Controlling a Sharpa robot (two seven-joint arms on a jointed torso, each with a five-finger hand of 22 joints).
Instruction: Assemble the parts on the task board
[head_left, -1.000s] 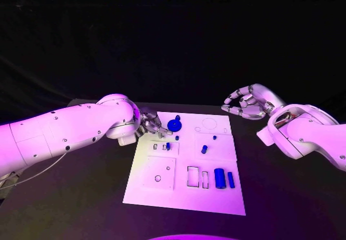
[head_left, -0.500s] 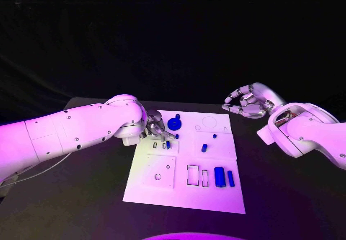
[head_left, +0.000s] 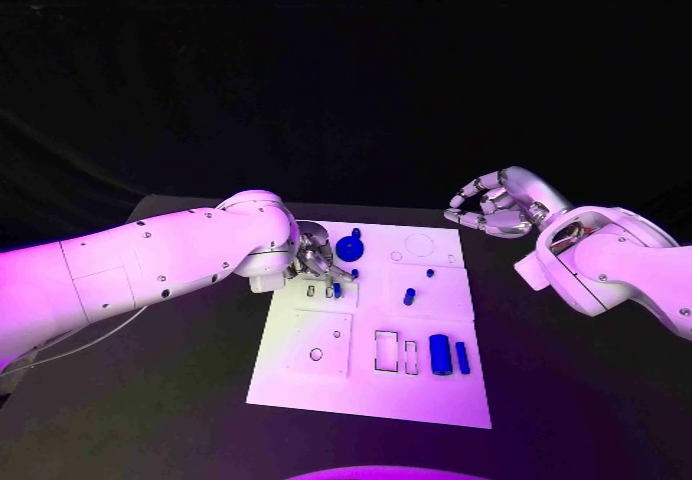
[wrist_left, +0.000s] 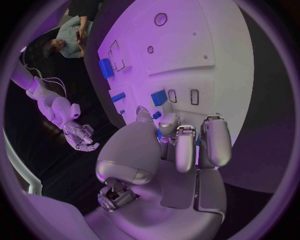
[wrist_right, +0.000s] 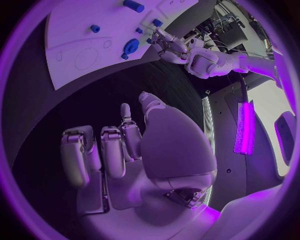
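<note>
The white task board lies in the middle of the black table. My left hand hovers low over its far left part, fingers curled together beside the round blue part. In the left wrist view the fingers close against the thumb, and slivers of a small blue part show between them, mostly hidden. Just ahead of the fingertips are a blue block and two empty slots. My right hand hangs off the board's far right corner, fingers curled in around nothing.
Two blue cylinders lie at the board's near right beside empty rectangular slots. Small blue pegs stand mid-board. A round hole sits at the near left. Bare black table surrounds the board.
My left hand has moved a little nearer, from beside the round blue part towards the small slots. The right hand has stayed still.
</note>
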